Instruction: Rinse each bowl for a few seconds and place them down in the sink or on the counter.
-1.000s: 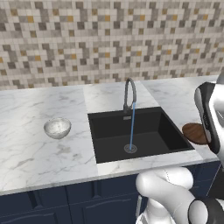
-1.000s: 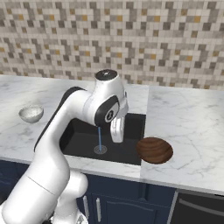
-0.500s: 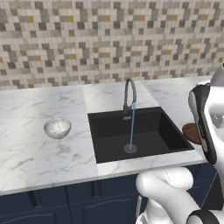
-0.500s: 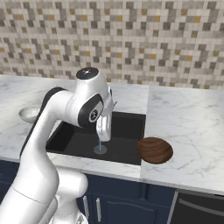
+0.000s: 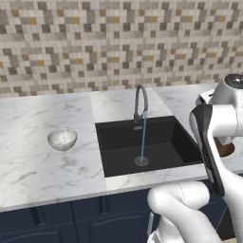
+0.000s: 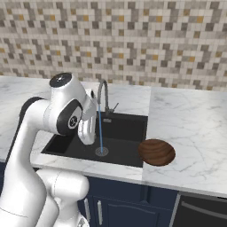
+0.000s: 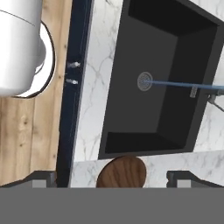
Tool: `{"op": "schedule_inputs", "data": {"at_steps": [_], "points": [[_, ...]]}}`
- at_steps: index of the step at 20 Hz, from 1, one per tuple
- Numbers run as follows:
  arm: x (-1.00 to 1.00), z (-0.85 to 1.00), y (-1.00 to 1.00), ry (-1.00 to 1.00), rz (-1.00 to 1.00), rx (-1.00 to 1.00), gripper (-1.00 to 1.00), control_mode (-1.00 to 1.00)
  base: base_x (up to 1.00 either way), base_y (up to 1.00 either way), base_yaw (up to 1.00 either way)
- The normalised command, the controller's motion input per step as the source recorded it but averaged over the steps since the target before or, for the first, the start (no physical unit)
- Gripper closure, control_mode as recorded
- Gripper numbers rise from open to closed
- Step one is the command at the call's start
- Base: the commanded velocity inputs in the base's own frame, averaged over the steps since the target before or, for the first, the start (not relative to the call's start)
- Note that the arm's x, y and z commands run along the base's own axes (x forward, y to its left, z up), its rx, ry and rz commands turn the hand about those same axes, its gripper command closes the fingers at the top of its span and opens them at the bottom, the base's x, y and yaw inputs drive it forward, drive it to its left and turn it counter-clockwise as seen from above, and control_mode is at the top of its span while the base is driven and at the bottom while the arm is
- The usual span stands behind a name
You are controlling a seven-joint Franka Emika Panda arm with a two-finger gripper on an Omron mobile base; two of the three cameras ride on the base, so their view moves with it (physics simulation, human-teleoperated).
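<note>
The counter (image 5: 42,161) is stretching white and grey-veined along the tiled wall (image 5: 95,42), over dark navy cabinets (image 6: 119,208); the sink (image 5: 118,142), a large black basin, is sitting sunk into it, with the curved grey faucet (image 5: 140,97) rising at its back edge and a thin stream of water (image 5: 143,137) running straight down onto the round drain (image 5: 141,161); the white arm (image 6: 66,115) is bending over the near edge of the basin, its hand looking down at the counter beside the sink.

The dark brown bowl (image 6: 156,152) is lying on the counter just beside the sink's right edge, close to the front lip; in the hand view it (image 7: 121,172) is showing at the bottom, between the two finger tips; the gripper (image 7: 112,177) is hovering above it with its fingers (image 7: 43,178) spread wide apart, pinching nothing.

The pale speckled bowl (image 5: 62,138) is resting upright on the counter to the left of the sink, well apart from the brown one.
</note>
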Motion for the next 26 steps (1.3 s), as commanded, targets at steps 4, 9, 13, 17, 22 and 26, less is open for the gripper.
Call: {"op": "schedule_inputs", "data": {"at_steps": [4, 9, 13, 17, 22, 26], "points": [[-0.11, 0.01, 0.44, -0.08, 0.01, -0.02, -1.00, -1.00, 0.00, 0.00, 0.00], [-0.05, 0.06, 0.35, -0.06, 0.04, 0.00, -1.00, -1.00, 0.00, 0.00, 0.00], [-0.08, 0.17, 0.16, -0.05, 0.10, 0.01, -1.00, -1.00, 0.00, 0.00, 0.00], [-0.04, 0.14, 0.16, -0.04, 0.09, 0.04, -1.00, -1.00, 0.00, 0.00, 0.00], [-0.05, 0.14, 0.25, -0.02, 0.07, 0.02, -1.00, -1.00, 0.00, 0.00, 0.00], [-0.02, 0.11, 0.27, -0.01, 0.06, 0.00, -1.00, -1.00, 0.00, 0.00, 0.00]]}}
